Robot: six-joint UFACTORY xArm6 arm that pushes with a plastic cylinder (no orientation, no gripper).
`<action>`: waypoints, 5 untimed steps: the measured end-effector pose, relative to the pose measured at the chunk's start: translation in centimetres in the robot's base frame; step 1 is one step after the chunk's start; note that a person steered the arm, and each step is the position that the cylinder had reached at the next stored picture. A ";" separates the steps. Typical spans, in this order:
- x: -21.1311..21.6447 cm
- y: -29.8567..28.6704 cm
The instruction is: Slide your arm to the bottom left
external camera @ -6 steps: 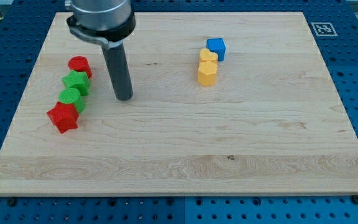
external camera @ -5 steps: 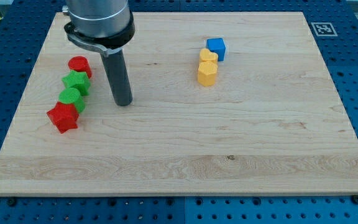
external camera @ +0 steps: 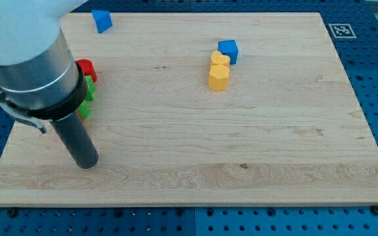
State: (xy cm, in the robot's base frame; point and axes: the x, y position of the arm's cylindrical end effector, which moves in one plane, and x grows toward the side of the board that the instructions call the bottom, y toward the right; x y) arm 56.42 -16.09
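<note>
My tip (external camera: 86,164) rests on the wooden board (external camera: 241,144) near its bottom left part. The arm's grey body covers much of the block column at the view's left. A red cylinder block (external camera: 86,68) shows at its right edge, with slivers of two green blocks (external camera: 90,90) (external camera: 84,109) below it; the red star block is hidden. The tip lies below these blocks and apart from them.
A blue block (external camera: 101,20) lies near the board's top left. A blue cube (external camera: 228,50) and two yellow blocks (external camera: 220,59) (external camera: 218,77) stand in a tight group at the upper middle. A marker tag (external camera: 340,30) sits at the top right corner.
My tip has moved down and to the left, from beside the green blocks to below the column. The arm now hides the red star and uncovers the blue block at the top left.
</note>
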 end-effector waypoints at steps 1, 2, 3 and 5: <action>0.0 0.0; 0.6 -2.0; 0.6 -6.0; -3.5 -11.9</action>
